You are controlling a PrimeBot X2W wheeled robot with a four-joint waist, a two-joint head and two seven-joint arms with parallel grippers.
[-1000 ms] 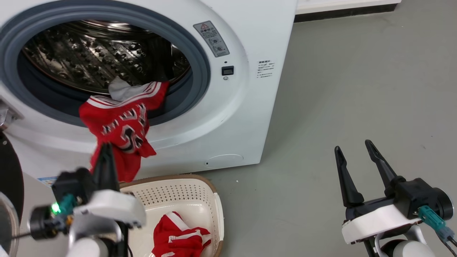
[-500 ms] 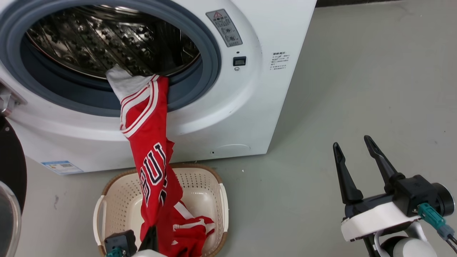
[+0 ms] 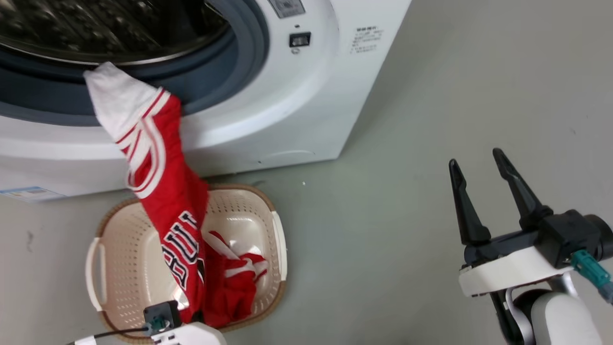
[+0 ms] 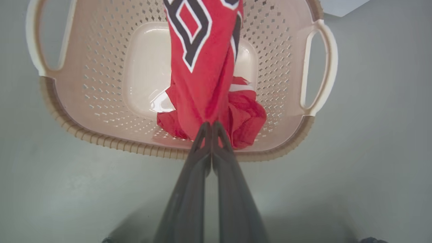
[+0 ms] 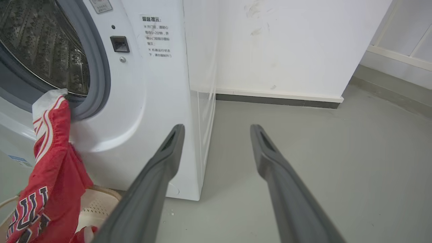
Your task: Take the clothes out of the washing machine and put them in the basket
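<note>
**Jersey transfer, seen from the head and both wrists.** A red jersey (image 3: pixel 158 182) stretches as a twisted band from the washing machine (image 3: pixel 297 110) down into the basket (image 3: pixel 119 249). Its white upper end lies over the grey rubber rim (image 3: pixel 249 52) of the round opening, in front of the perforated steel drum (image 3: pixel 96 28). Its lower part, with black letters edged in white, hangs inside the basket.

The left claw (image 4: pixel 211 124) has its two dark tapered fingers pressed together on the jersey's bunched lower end, above the basket's near ribbed brown rim. A second red garment (image 3: pixel 234 282) with white stripes lies crumpled on the glossy cream bottom.

The basket is oval, with diamond-perforated walls and looped side handles. It stands on the smooth grey floor (image 3: pixel 407 215) just before the machine. The right claw (image 3: pixel 475 158) is well apart to the side, fingers spread and empty.
</note>
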